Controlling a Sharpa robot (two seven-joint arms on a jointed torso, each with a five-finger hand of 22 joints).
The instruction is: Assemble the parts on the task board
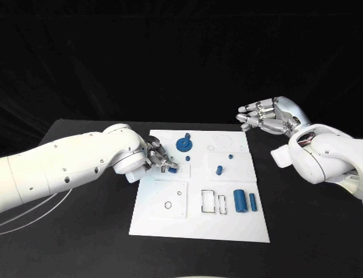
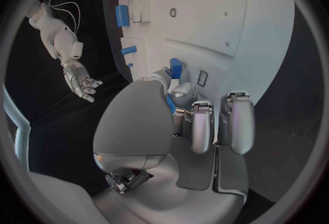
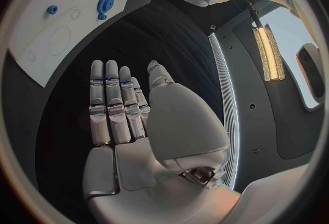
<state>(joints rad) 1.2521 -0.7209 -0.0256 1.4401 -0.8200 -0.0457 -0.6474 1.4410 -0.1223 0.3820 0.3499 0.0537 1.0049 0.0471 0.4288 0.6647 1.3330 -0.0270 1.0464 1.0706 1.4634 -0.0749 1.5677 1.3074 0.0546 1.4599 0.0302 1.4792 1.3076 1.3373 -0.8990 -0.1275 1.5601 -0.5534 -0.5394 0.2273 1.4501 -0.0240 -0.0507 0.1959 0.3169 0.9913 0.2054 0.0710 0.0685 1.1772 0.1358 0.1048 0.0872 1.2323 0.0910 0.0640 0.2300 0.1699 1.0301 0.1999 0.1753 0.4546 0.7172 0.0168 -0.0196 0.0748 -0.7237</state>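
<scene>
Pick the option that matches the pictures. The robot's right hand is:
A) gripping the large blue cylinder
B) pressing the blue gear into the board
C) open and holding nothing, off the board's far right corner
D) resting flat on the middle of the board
C: the right hand hangs beyond the far right corner of the task board, its fingers straight with nothing in them.

Left hand (image 1: 155, 157) is placed over the task board's (image 1: 200, 227) left edge, blocking approach there. Blue gear (image 1: 184, 143) and small pegs (image 1: 219, 170) are scattered mid-board; two cylinders lie on their sides near the board's front right corner. Bare tabletop (image 1: 307, 220) is left open right of the board; right hand (image 1: 268, 116) is held off its far right corner.
</scene>
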